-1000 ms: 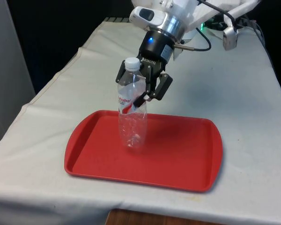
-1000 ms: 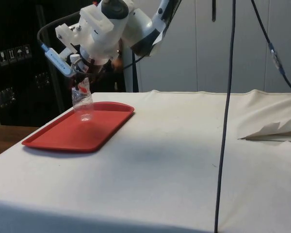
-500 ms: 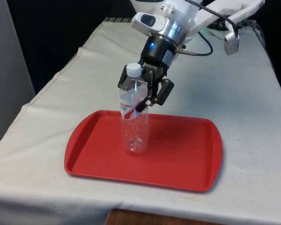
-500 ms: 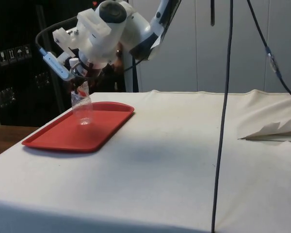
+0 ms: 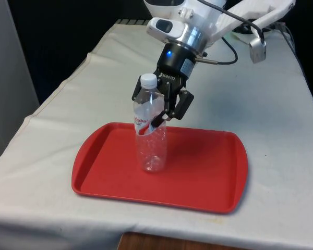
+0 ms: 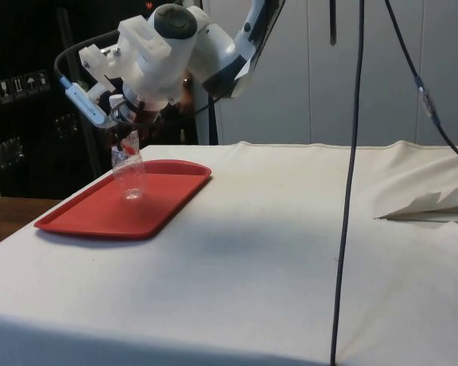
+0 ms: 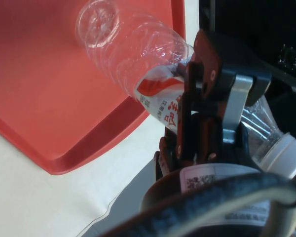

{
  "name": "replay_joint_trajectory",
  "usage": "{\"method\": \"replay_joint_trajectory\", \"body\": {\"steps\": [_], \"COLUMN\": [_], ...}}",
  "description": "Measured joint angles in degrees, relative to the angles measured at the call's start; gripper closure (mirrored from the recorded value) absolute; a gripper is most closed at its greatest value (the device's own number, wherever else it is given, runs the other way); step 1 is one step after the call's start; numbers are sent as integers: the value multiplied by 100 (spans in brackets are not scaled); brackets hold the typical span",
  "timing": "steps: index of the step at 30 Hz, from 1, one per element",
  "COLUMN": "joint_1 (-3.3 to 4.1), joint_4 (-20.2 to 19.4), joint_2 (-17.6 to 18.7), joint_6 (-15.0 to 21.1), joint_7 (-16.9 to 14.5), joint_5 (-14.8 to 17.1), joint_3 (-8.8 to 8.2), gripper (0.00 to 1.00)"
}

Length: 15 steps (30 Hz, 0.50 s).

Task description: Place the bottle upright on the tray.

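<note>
Bottle (image 5: 150,130) upright, base on the red tray (image 5: 208,177).

We hold it with the gripper (image 5: 159,107) pinching its labelled upper body, near the tray's centre, slightly toward nine o'clock. We judge placement nearly finished; next we release and lift straight up without tipping it.

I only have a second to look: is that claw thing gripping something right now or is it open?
Gripper: closed on the clear plastic bottle, gripping it at the label, with the bottle standing upright on the red tray.
</note>
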Motion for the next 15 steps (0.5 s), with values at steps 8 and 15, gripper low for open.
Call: {"method": "replay_joint_trajectory", "body": {"steps": [8,15], "joint_1": [0,-6], "joint_4": [52,52], "joint_2": [6,23], "joint_6": [-6,0], "joint_7": [0,-11], "joint_5": [46,155], "joint_3": [-6,-6], "gripper": [86,86]}}
